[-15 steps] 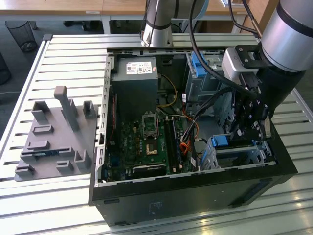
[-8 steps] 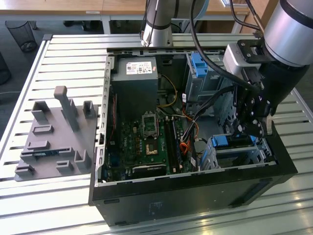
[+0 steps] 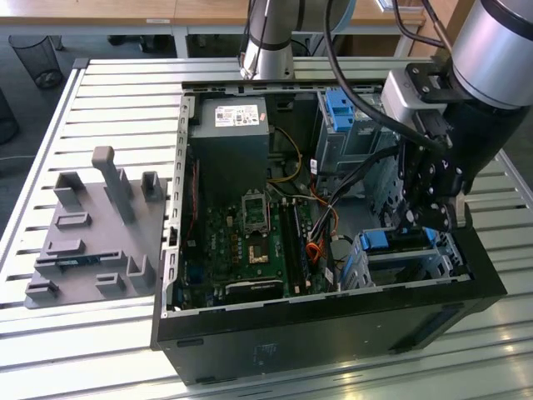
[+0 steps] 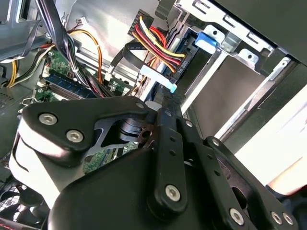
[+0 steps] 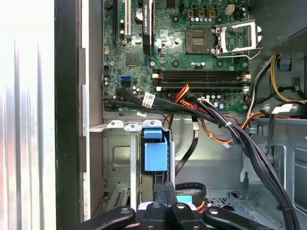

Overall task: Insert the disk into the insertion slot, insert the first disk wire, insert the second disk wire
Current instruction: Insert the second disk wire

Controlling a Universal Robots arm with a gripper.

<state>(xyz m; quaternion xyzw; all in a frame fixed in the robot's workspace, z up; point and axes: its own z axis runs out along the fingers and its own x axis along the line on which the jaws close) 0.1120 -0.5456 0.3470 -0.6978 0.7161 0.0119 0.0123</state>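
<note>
An open computer case (image 3: 333, 317) lies on its side on a slatted metal worktop (image 3: 108, 100), with the green motherboard (image 3: 250, 242) exposed in the exterior view and in the first wrist view (image 5: 192, 43). The arm (image 3: 500, 50) reaches in from the exterior view's right, and the hand (image 3: 425, 218) sits low over the drive area at the case's near corner on that side. In the exterior view the insertion slot (image 3: 366, 271), a low grey metal cage, lies directly beneath the hand, and the disk (image 3: 398, 238) rests in it, its bright blue caddy frame visible along the cage's top edge. In the first wrist view the blue caddy tab (image 5: 155, 148) stands between the cage's grey walls (image 5: 117, 158), just ahead of the hand (image 5: 165, 191), whose two dark fingers (image 5: 159, 194) appear pressed together with no gap showing between them; whether they grip anything at their tips cannot be told. In the second wrist view the hand's black linkage (image 4: 168, 158) fills the foreground, and beyond it lie a bundle of red, yellow and black wires (image 4: 156, 43) ending in a black connector, a flat blue-tipped cable (image 4: 158, 79) and a blue tab (image 4: 207, 42) on a metal bay. A taller metal bay with a blue tab (image 3: 341, 108) stands at the case's far side. A grey fixture plate (image 3: 96, 242) with upright blocks rests on the worktop, right beside the case, at the exterior view's left.
</note>
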